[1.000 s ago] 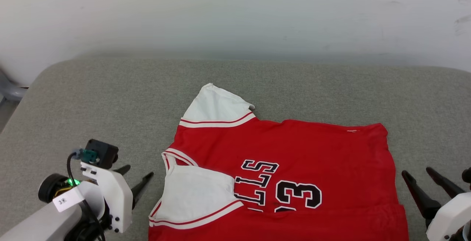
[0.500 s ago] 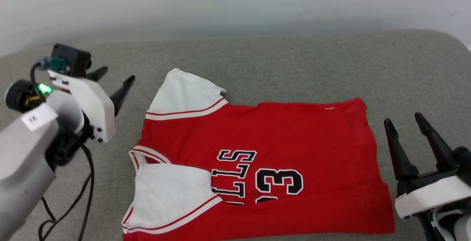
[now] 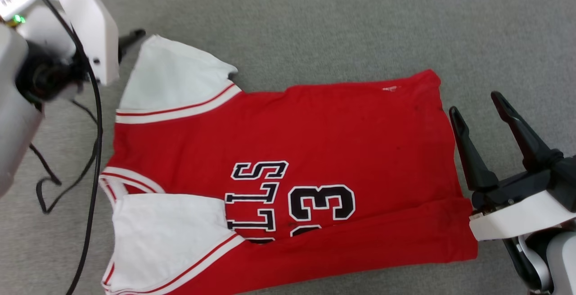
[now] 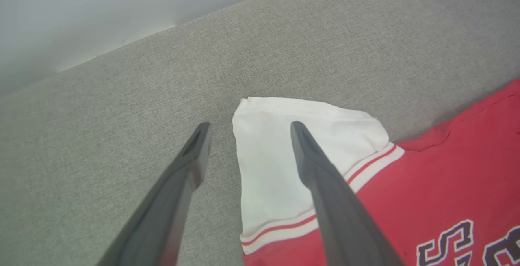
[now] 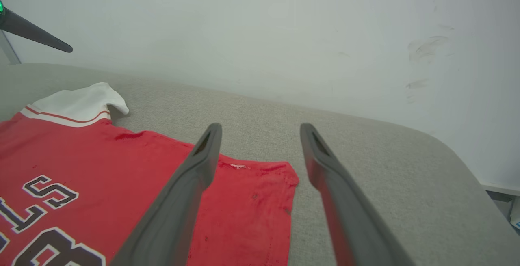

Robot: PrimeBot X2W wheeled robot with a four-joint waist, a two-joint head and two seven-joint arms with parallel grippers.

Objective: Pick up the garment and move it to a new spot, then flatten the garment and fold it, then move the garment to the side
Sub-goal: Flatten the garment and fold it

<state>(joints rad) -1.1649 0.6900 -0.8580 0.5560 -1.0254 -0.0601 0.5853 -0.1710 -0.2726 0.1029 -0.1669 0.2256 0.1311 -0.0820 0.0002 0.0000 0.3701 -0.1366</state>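
Both hands are coming forward: left hand (image 4: 248, 126), released, is hovering over the far white sleeve (image 4: 268, 156), right hand (image 3: 473, 101), released, beside the hem (image 3: 445, 151). Garment (image 3: 315, 124) is lying partly folded on the surface (image 3: 315, 24), with the far side still to fold.

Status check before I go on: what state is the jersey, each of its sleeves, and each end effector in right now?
red jersey, lying flat, chest up, near long edge folded over the number, not held
far sleeve, spread out flat
near sleeve, folded in over the letters
left end effector, open, empty, at the far sleeve
right end effector, open, empty, beside the jersey
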